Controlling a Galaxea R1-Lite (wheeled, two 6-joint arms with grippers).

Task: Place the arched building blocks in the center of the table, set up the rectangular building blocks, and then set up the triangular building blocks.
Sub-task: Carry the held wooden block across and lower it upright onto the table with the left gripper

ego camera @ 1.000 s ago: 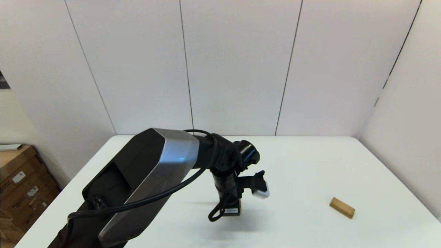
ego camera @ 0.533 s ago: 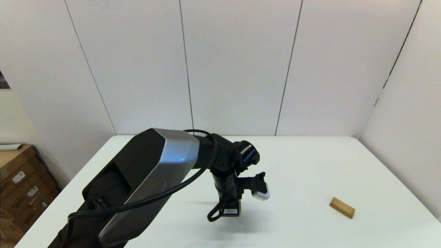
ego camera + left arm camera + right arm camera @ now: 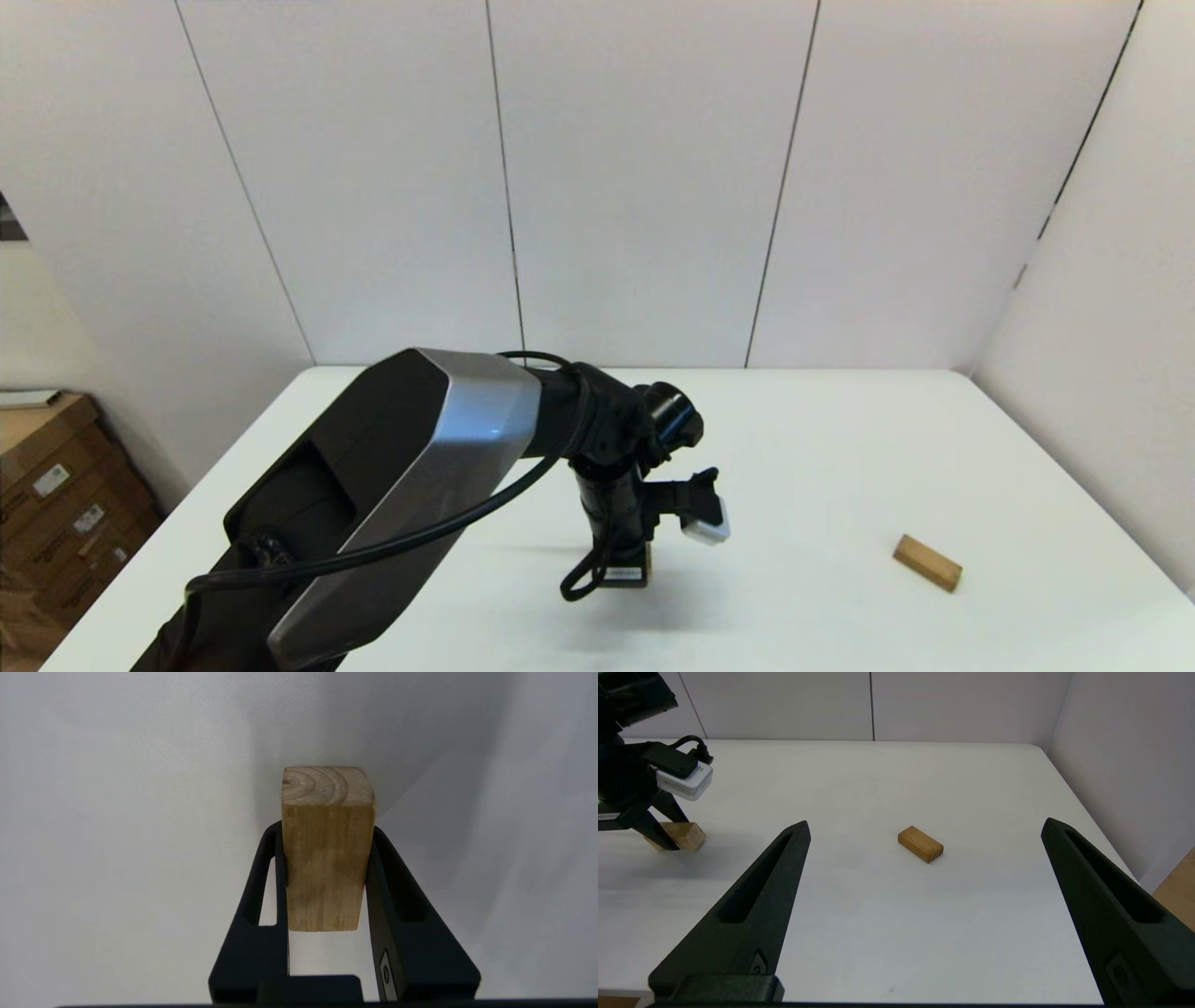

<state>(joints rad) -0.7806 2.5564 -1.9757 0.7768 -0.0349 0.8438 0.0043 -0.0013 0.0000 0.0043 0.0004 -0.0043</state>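
Light-brown wooden block (image 3: pixel 327 849) with curved grain rings on its end, between black fingers (image 3: pixel 402 896); a second tan block (image 3: pixel 926 562) (plain-sided) on the white table (image 3: pixel 840 448).

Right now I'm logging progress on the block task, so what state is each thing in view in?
left gripper: shut on the arched block, low at the table's middle.
arched block: clamped between the fingers, resting on or just above the table; its notch is not visible.
rectangular block: lying flat, untouched, on the robot's right.
right gripper: open, empty, hanging back from the rectangular block.
table: white; triangular block not in view.
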